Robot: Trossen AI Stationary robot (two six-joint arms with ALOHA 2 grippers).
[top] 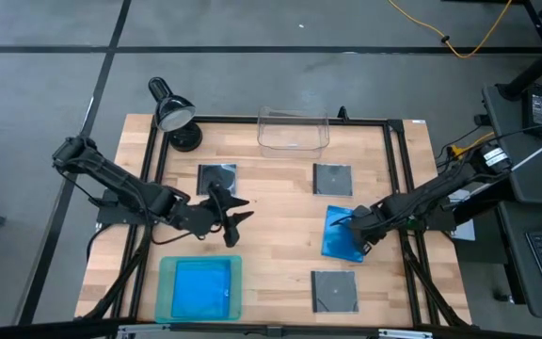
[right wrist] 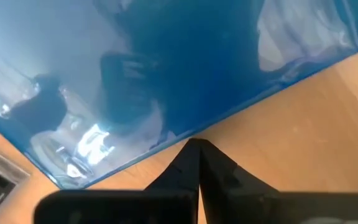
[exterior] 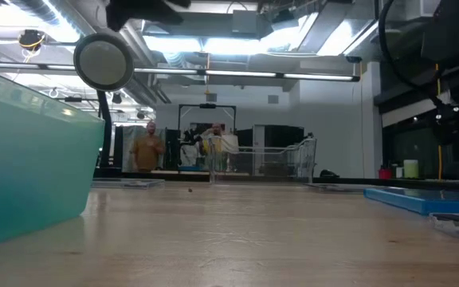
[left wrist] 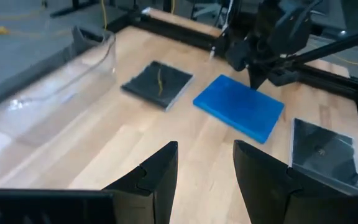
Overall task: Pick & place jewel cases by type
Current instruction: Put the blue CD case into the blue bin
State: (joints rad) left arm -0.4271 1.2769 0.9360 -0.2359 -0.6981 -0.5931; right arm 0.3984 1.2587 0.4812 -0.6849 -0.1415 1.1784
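A bright blue jewel case (top: 342,235) lies flat on the table right of centre. My right gripper (top: 358,232) points down at its right long edge, fingers shut (right wrist: 194,144). Three dark grey jewel cases lie flat: far left of centre (top: 217,177), far right of centre (top: 332,179) and near right (top: 334,292). Another blue case (top: 202,287) lies in the teal tray (top: 167,292). My left gripper (top: 244,209) hovers open and empty above the table's middle, left of the blue case (left wrist: 240,107). My right gripper comes from above with shut fingers, their tips at the blue case's right long edge (right wrist: 166,142), where the case meets the wood. The case lies flat on the table. I cannot tell whether the tips touch it.
A clear plastic bin (top: 294,132) stands at the far edge, a black desk lamp (top: 172,113) at the far left corner. A black frame rail (top: 398,160) runs along the table's right side. Bare wood lies between the two grippers. People stand in the room behind (exterior: 146,147).
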